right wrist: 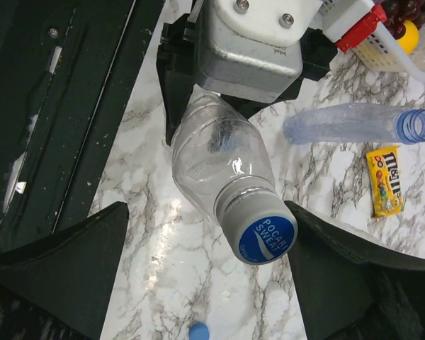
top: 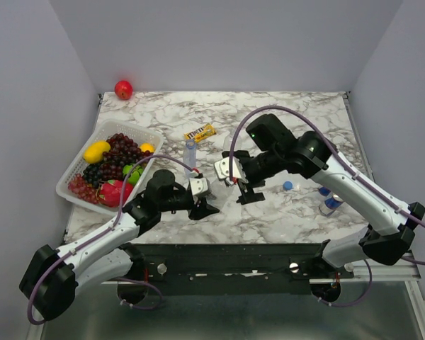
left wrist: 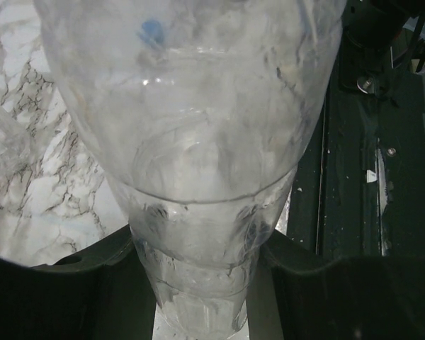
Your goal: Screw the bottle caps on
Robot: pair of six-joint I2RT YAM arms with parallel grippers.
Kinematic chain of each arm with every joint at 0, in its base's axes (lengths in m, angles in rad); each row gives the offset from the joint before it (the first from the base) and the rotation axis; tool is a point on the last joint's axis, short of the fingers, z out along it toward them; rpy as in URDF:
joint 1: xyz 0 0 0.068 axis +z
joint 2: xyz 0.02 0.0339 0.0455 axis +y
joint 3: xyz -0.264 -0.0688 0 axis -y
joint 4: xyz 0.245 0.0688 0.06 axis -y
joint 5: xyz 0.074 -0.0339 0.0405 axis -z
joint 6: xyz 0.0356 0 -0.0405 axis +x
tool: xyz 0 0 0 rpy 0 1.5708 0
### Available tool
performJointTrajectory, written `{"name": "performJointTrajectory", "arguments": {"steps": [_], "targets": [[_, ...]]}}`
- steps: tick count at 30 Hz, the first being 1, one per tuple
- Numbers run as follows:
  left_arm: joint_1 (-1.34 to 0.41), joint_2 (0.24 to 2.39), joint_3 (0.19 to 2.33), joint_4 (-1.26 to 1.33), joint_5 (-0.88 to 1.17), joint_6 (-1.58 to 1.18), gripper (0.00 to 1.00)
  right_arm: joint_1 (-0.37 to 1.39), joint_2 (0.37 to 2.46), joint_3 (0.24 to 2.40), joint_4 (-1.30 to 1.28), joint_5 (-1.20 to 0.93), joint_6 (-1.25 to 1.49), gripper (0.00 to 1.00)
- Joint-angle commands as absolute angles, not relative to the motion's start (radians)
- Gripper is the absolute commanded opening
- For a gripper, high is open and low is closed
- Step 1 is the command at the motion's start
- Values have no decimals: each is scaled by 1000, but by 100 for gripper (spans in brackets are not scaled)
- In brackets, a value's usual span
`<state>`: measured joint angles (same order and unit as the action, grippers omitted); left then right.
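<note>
My left gripper [left wrist: 198,283] is shut on the base of a wide clear bottle [right wrist: 212,152], holding it nearly level over the table. A cap [right wrist: 265,230] with a grey skirt and a blue printed top sits on its neck. My right gripper [right wrist: 207,207] stands open around that cap, which lies close to the right-hand finger [right wrist: 340,262] and far from the other. A slim blue-tinted bottle [right wrist: 340,127] lies uncapped on the marble. A loose blue cap [right wrist: 198,331] rests on the table below the held bottle, also seen from above [top: 288,185].
A white basket [top: 76,168] of fruit stands at the left. A yellow candy packet [top: 200,132] lies beyond the slim bottle [top: 190,152]. Blue-and-silver cans [top: 331,200] stand at the right, under the right arm. A red apple [top: 123,89] sits in the far left corner.
</note>
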<state>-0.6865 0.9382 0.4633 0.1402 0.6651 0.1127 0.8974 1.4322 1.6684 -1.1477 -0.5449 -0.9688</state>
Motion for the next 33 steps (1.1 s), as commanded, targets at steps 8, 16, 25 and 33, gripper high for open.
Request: {"name": "performJointTrajectory", "arguments": {"steps": [8, 16, 25, 33], "targets": [[-646, 920, 448, 262, 652, -29, 0, 905, 1381, 1602, -1230, -446, -859, 95], [-640, 925, 443, 174, 693, 90, 0, 876, 1357, 1650, -1168, -331, -732, 91], [-664, 960, 491, 46, 749, 225, 0, 871, 1441, 1809, -1088, -532, -777, 93], [-661, 968, 532, 54, 738, 195, 0, 891, 1414, 1710, -1132, -600, -951, 95]]}}
